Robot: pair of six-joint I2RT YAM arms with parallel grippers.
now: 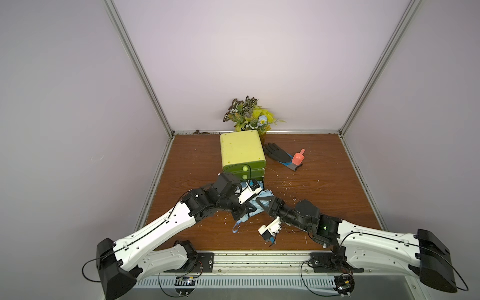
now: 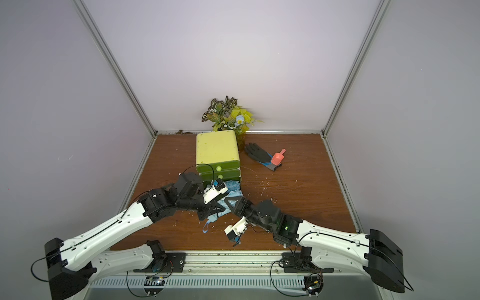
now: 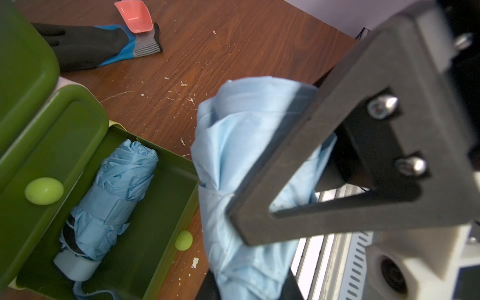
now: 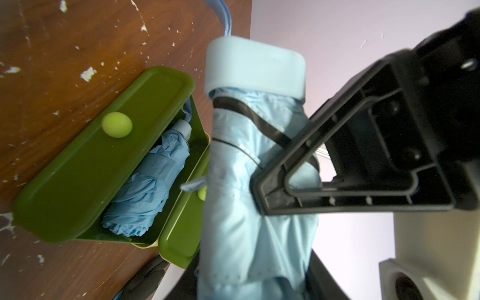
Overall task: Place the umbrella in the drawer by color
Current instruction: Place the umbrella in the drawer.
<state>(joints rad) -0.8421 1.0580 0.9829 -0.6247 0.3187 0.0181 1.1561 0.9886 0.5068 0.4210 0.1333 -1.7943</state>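
Left wrist view shows the first umbrella point(image 3: 111, 197) in the open drawer point(image 3: 161, 259). The left pincer point(image 1: 245, 211) and right pincer point(image 1: 263, 205) squeeze the second umbrella point(image 3: 241, 145) just beside it, not yet in.

the table point(image 3: 246, 52) is brown wood-grain, scratched and flecked with white chips. the drawer unit point(image 1: 241, 148) is smooth plastic, its pale top dull and scuffed, while the drawer point(image 3: 166, 228) and its knob point(image 3: 184, 240) look glossy. the held umbrella point(image 3: 233, 155) is thin, pale blue cloth, softly creased, with a smooth matt plastic handle point(image 4: 254, 67); the stowed umbrella point(image 3: 117, 187) is the same cloth, more crumpled. the glove point(image 3: 85, 46) has a matt rubbery coat and ribbed knit cuff. the scoop point(image 3: 135, 15) is smooth pink plastic. the left gripper point(image 3: 222, 255) has fingers point(image 3: 285, 168) of matt black plastic with shiny metal screws point(image 3: 381, 106)
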